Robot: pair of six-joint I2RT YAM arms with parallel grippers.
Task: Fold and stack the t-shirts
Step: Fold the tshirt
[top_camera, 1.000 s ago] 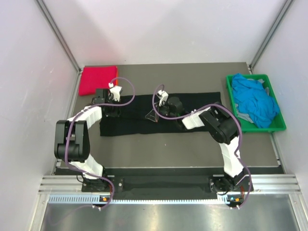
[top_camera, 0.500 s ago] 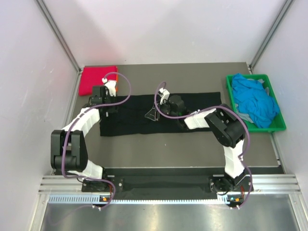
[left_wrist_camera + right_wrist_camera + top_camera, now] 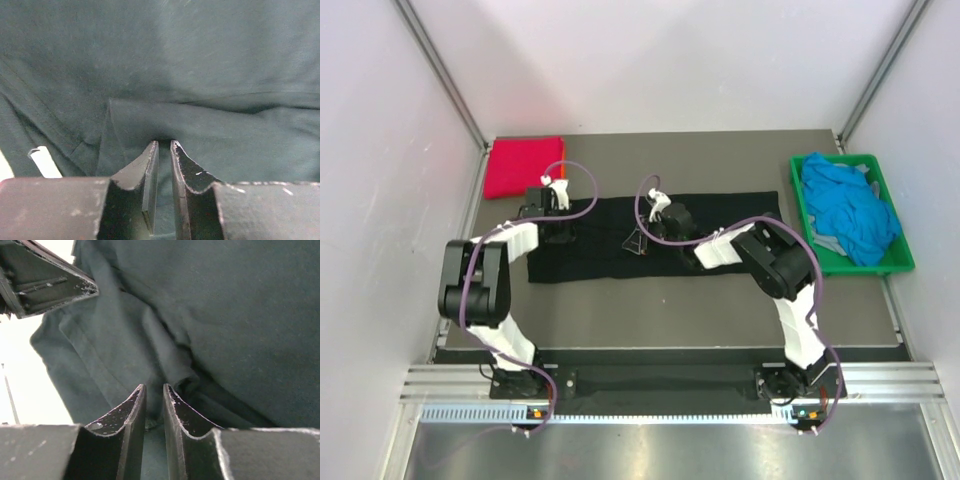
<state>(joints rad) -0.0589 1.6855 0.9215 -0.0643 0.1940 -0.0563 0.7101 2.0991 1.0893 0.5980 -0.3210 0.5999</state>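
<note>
At my left fingers point(image 3: 192, 175) the black shirt point(image 3: 200, 65) is soft matt cloth, creased and faintly fuzzy. The fingers themselves look like dark hard plastic, scuffed, with a dull sheen. Out past my right hand point(image 3: 154, 387), the green crate point(image 3: 895, 264) is smooth glossy plastic, and the blue shirts point(image 3: 850, 210) in it are matt cloth.

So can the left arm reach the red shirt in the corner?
Probably yes. The left pincer is down on the black shirt's left end, and the red shirt lies just beyond it in the far left corner, with nothing in between.
</note>
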